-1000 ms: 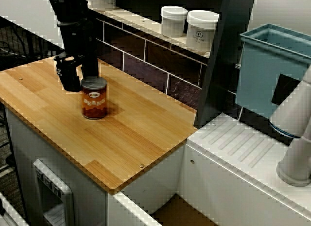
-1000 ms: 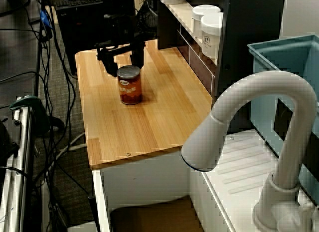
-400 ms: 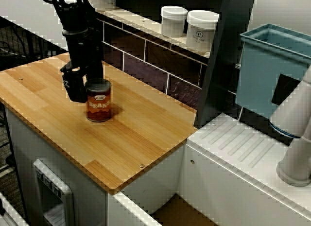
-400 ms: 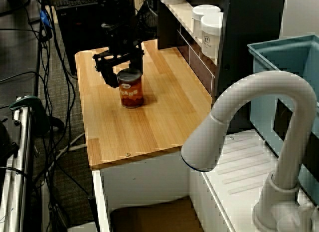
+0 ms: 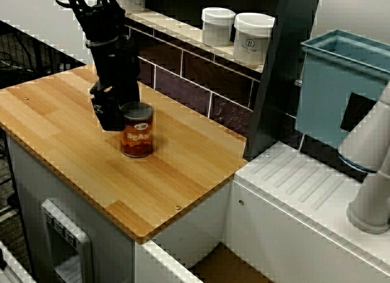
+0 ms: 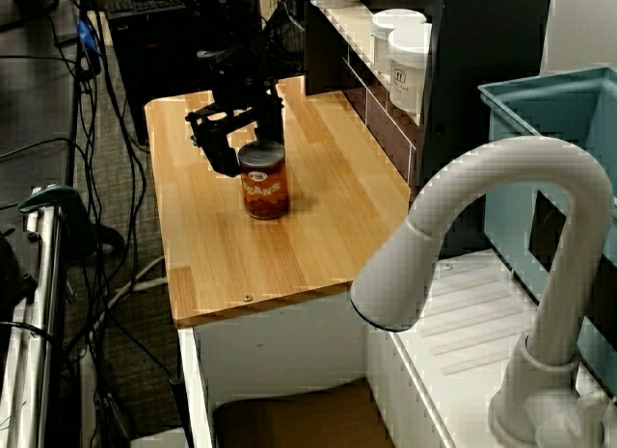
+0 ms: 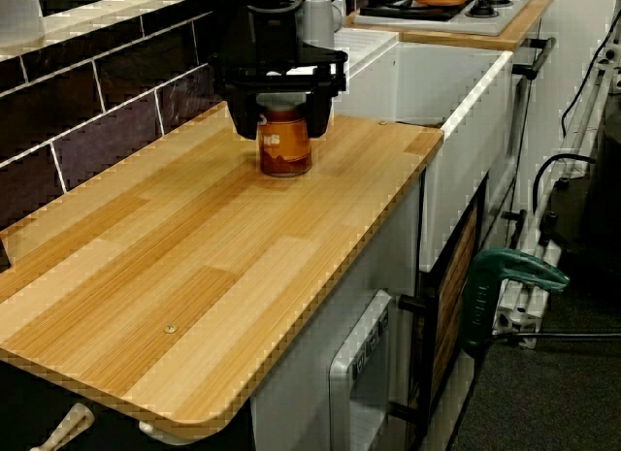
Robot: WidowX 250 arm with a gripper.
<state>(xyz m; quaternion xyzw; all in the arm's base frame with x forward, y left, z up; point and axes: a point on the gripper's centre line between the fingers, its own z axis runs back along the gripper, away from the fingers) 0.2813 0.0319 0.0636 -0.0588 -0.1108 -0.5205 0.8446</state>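
Note:
A can of beans [image 5: 137,134] with an orange-red label stands upright on the wooden counter [image 5: 170,173], toward its back half. My black gripper [image 5: 129,112] comes down from above and straddles the can's upper part, one finger on each side, shut on it. In the view past the faucet the can [image 6: 264,183] sits between the gripper's fingers. In the view along the counter both fingers flank the can [image 7: 284,143], with the gripper [image 7: 282,121] at its top; the can's base rests on the wood [image 7: 194,267].
A dark tiled wall [image 5: 183,70] runs behind the counter, and two white jars [image 5: 217,26] stand on the shelf above it. A dark upright post [image 5: 274,70], a white drainboard [image 5: 304,185], a teal bin [image 5: 344,88] and a white faucet [image 6: 482,275] lie to the right.
The gripper and the can have slid together toward the right along the counter, nearer the sink end. The can has stayed upright.

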